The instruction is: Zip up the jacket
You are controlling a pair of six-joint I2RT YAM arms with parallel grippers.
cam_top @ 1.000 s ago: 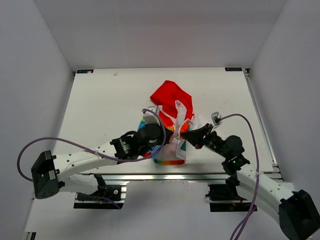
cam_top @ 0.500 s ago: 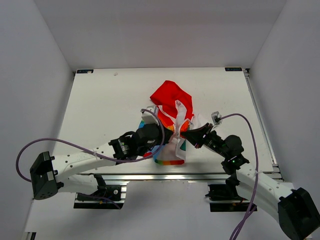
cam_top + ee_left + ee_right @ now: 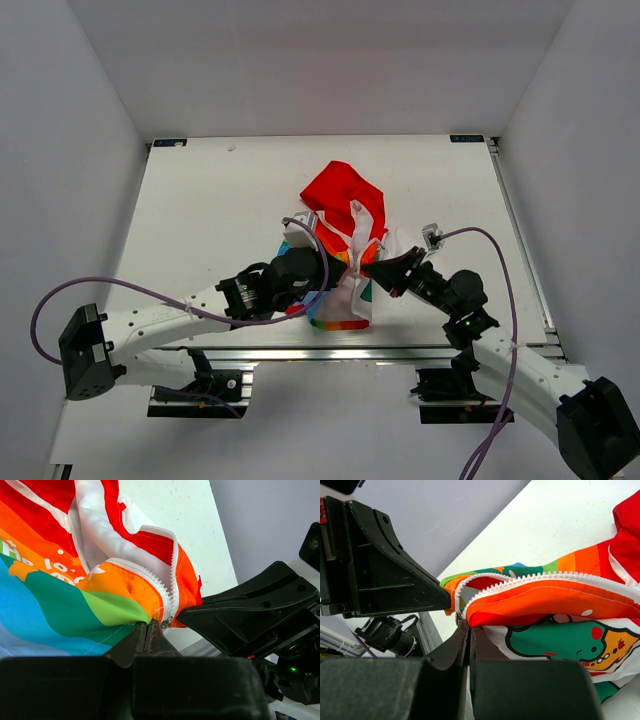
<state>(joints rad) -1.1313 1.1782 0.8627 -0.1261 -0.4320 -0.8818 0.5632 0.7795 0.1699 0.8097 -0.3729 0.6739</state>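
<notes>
The jacket (image 3: pixel 345 235) lies near the table's front middle, red hood (image 3: pixel 340 192) toward the back and rainbow panel toward the front. My left gripper (image 3: pixel 326 268) is shut on the rainbow panel's zipper edge (image 3: pixel 127 592), just beside the white zipper teeth (image 3: pixel 161 592) and a small metal slider (image 3: pixel 167 623). My right gripper (image 3: pixel 368 267) is shut on the opposite orange edge (image 3: pixel 545 600), under which the white dinosaur print (image 3: pixel 555 640) shows. The two grippers' tips nearly meet at the bottom end of the zipper. The zipper teeth (image 3: pixel 520 580) are apart and gape open.
The white table (image 3: pixel 210 210) stretches to the left and back of the jacket. Its front rail (image 3: pixel 330 352) runs right below the grippers. White walls enclose the sides and back. The right gripper's black body (image 3: pixel 250 615) fills the left wrist view's right side.
Almost nothing differs. The left arm's elbow has edged slightly; both grippers stay shut on the jacket at the same spot.
</notes>
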